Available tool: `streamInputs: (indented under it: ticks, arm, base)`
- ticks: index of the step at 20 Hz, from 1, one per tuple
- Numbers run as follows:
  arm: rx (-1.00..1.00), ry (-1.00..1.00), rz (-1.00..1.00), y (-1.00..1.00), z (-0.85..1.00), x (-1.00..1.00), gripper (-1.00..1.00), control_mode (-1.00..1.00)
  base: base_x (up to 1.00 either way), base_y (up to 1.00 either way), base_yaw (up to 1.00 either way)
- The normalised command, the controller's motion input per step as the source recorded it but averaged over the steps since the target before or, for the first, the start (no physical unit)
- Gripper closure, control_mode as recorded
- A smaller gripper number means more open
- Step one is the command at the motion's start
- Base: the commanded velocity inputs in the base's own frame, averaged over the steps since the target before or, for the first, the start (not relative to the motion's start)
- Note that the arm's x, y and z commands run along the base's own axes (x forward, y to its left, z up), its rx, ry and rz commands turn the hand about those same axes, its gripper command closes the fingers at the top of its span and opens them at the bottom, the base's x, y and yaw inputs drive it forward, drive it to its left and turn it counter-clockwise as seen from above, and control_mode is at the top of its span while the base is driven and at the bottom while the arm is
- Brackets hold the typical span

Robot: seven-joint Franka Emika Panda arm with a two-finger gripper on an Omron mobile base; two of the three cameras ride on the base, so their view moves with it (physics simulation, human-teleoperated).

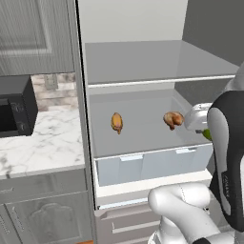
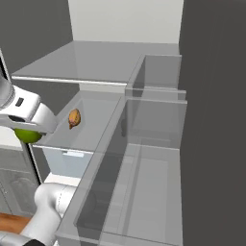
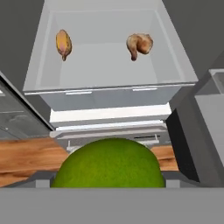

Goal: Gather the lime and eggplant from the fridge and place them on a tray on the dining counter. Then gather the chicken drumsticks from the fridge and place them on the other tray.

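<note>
Fingers of the gripper (image 2: 28,130) were closed on the lime (image 3: 109,163) outside the fridge (image 1: 143,62), while two drumsticks (image 3: 139,44) were left on the shelf (image 1: 143,131).

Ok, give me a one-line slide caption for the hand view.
Lime held in the gripper, looking back at the open fridge shelf with two chicken drumsticks.
</note>
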Motion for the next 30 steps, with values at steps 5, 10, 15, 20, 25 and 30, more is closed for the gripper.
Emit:
streamInputs:
  ticks: [5,10,15,20,25,30]
  arm:
    - [0.00,0.00,0.00,-0.05,-0.37,0.10,1.00,-1.00]
    - [0.00,0.03,0.06,0.00,-0.27,0.02,1.00,-1.00]
    - [0.00,0.04,0.03,0.00,-0.11,0.00,1.00,1.00]
    - [0.00,0.00,0.00,0.00,0.00,0.00,1.00,1.00]
    - [0.00,0.00,0.00,0.00,0.00,0.00,1.00,1.00]
    - [0.00,0.00,0.00,0.00,0.00,0.00,1.00,1.00]
  base:
    - [0.00,0.00,0.00]
    - [0.00,0.00,0.00]
    - [-0.01,0.00,0.01]
    - [-0.53,0.30,-0.01]
    - [-0.28,0.89,-0.26]
    - [-0.36,0.50,-0.61]
